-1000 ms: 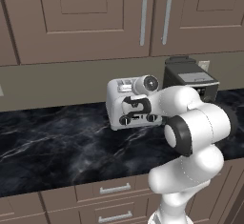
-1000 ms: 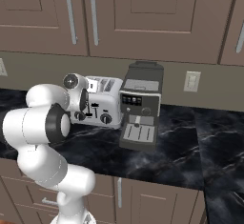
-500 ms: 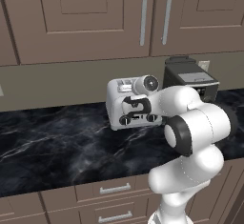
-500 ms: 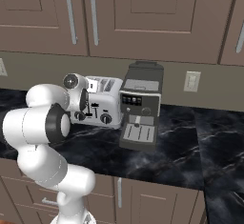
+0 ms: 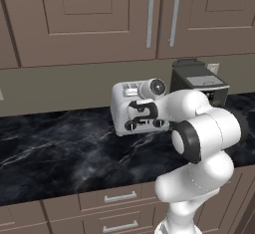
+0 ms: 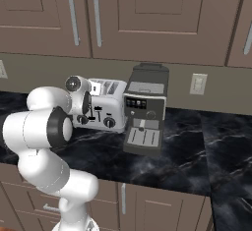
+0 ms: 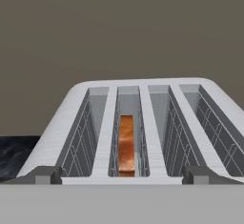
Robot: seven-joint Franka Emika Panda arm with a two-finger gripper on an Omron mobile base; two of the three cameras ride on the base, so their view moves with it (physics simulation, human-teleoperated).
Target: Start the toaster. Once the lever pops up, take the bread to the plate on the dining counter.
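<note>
The gripper (image 7: pixel 122 173) was held with its fingers wide apart, nothing between them, just above the near edge of the toaster (image 7: pixel 143 123). The bread (image 7: pixel 126 144) was seen standing on edge, deep in the second slot from the left. To the toaster's right, a black coffee machine (image 6: pixel 145 109) stood on the dark marble counter (image 5: pixel 60 153).

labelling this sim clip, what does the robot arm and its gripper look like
The arm is glossy white, made of rounded, bulbous segments with dark grey-black rings at the joints and a round dark cap near the wrist. No cables or markings show. The gripper has two small blocky dark grey finger tips.
</note>
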